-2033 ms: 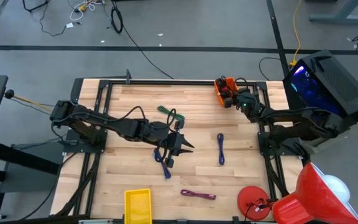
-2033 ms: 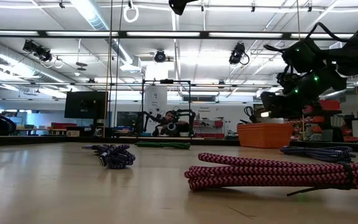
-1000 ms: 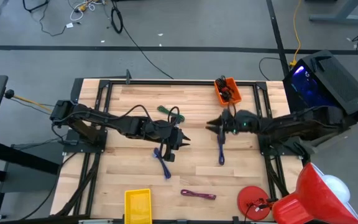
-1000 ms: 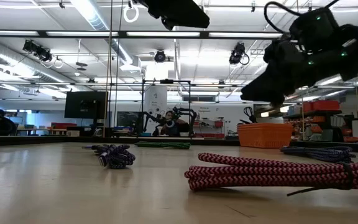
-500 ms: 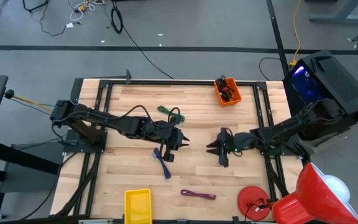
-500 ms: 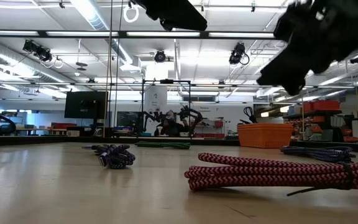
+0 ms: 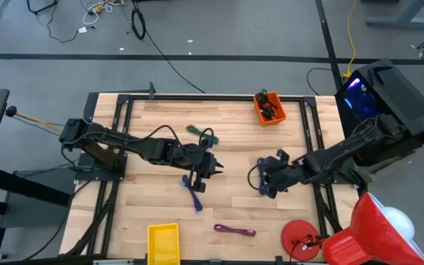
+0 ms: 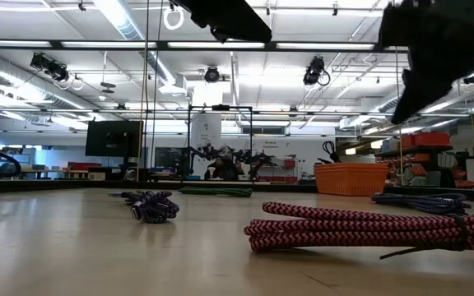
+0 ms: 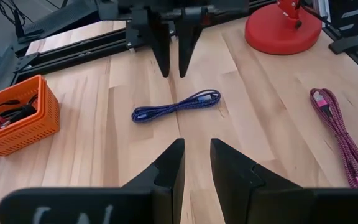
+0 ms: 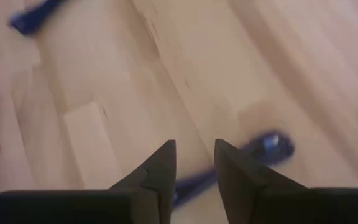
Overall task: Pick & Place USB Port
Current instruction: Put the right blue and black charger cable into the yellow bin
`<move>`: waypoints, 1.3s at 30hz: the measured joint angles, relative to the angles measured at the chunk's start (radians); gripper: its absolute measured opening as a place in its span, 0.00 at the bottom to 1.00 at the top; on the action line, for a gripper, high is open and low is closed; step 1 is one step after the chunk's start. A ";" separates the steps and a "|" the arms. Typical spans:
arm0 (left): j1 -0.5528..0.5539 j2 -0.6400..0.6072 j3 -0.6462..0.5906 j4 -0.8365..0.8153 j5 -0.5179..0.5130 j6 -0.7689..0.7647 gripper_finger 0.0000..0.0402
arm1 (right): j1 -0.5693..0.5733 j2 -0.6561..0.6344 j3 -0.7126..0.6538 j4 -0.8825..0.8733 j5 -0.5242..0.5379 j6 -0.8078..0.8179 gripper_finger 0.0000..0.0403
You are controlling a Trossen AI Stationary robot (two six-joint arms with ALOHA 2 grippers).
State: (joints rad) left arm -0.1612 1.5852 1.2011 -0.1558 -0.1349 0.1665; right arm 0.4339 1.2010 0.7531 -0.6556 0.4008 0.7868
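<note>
A straight blue USB cable [image 9: 176, 107] lies flat on the wood table right of centre. My right gripper [image 7: 259, 177] hangs open above it, tipped downward, and the cable [image 10: 266, 146] runs under the fingers without touching them. My left gripper [image 7: 213, 168] hovers open near the table's middle, facing the right gripper [image 9: 173, 73], with nothing between its fingers. A second blue cable [image 7: 193, 193] lies just near-left of the left gripper, bundled. An orange basket [image 7: 269, 107] holding dark cables stands at the far edge.
A green cable [image 7: 203, 135] lies toward the far side and a magenta braided cable [image 7: 234, 230] near the front edge. A yellow bin [image 7: 163, 243] sits front left and a red round base [image 7: 300, 237] front right. Black frame rails run along both table sides.
My right gripper has swung from the far side toward the table's near edge along the blue cable, rising and tipping its fingers further down. The blue cable stays where it was. My left gripper has sunk a little and turned slightly.
</note>
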 joint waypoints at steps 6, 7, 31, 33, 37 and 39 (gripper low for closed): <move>0.000 0.000 0.000 0.000 0.000 0.000 0.21 | 0.000 0.045 -0.061 -0.023 -0.061 0.140 0.28; 0.000 0.000 0.000 0.000 0.000 0.000 0.21 | 0.000 0.055 -0.071 -0.015 -0.063 0.162 0.28; 0.000 0.000 0.000 -0.001 0.000 0.000 0.21 | -0.001 0.186 -0.180 0.272 -0.091 0.252 0.28; 0.000 0.000 0.000 -0.001 0.000 0.000 0.21 | -0.001 0.186 -0.180 0.275 -0.092 0.247 0.28; 0.001 0.000 0.000 -0.001 0.000 0.001 0.21 | -0.007 0.172 -0.180 0.303 -0.096 0.218 0.28; 0.001 0.000 0.000 0.000 0.000 0.002 0.21 | -0.013 0.167 -0.180 0.294 -0.101 0.208 0.28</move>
State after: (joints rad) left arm -0.1600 1.5852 1.2011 -0.1562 -0.1349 0.1680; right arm 0.4213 1.3675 0.5735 -0.3612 0.2998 0.9945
